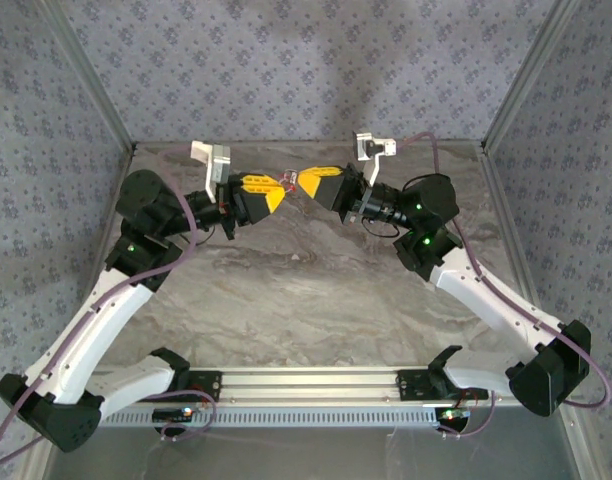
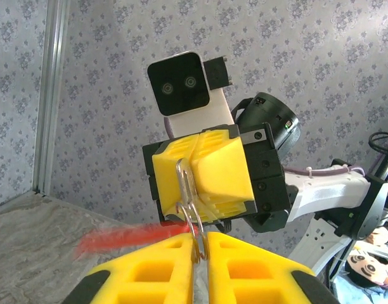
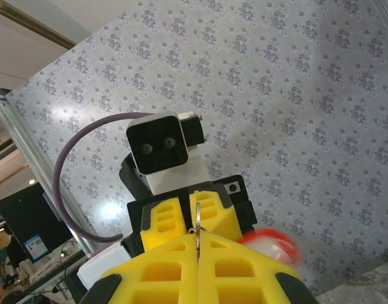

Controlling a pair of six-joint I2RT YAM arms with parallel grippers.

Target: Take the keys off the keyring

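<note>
Patterned walls (image 1: 286, 60): three, enclosing the marbled bench (image 1: 306, 280).
Left pincer (image 2: 201, 248): one, pressed together on the keyring (image 2: 194, 221), held above the bench.
Red tag (image 2: 118, 239): one, blurred.
Right pincer (image 3: 198, 239): one, tip to tip with the left, pinching the same keyring.

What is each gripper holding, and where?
Left gripper pinches the keyring by its wire loop; right gripper clamps its flat silvery piece. Red tag is free.
</note>
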